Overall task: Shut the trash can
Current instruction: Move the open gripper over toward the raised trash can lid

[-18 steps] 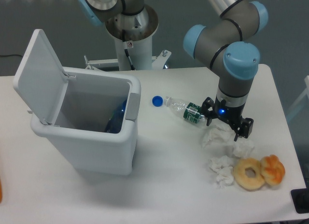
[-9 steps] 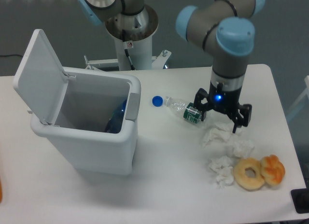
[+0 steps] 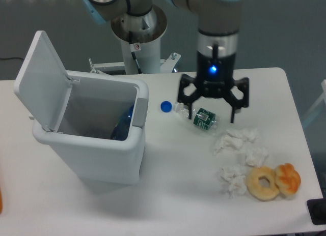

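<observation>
The can sits at the table's left, its lid standing up and tilted back on the left-hand hinge, mouth wide open. My gripper hangs over the bottle, fingers spread, holding nothing, well apart from the can. As I see it, I should carry the gripper high across the can to clear the rim, come down behind the lid's top edge, and push it rightward and down in an arc about the hinge, gently so the can doesn't slide.
</observation>
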You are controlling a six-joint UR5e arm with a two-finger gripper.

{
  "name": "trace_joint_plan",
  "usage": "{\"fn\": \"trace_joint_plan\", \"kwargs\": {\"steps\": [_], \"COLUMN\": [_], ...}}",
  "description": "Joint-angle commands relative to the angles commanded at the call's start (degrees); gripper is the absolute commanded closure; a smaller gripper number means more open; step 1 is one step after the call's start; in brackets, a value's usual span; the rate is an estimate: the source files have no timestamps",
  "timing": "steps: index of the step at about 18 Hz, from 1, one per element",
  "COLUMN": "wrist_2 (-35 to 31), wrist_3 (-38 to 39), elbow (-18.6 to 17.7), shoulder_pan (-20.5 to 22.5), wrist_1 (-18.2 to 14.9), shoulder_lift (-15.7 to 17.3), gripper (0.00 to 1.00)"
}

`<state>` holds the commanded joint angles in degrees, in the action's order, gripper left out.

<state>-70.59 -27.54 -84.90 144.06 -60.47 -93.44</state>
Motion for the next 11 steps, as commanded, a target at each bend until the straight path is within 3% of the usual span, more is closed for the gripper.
{"fn": "trace_joint_plan", "kwargs": {"steps": [11], "wrist_2": [11.69], "wrist_3": [22.60], "elbow": [0.44], "shoulder_pan": [-8.53], "wrist_1": [0.09], "shoulder_lift": [7.13], "gripper": [0.00]}}
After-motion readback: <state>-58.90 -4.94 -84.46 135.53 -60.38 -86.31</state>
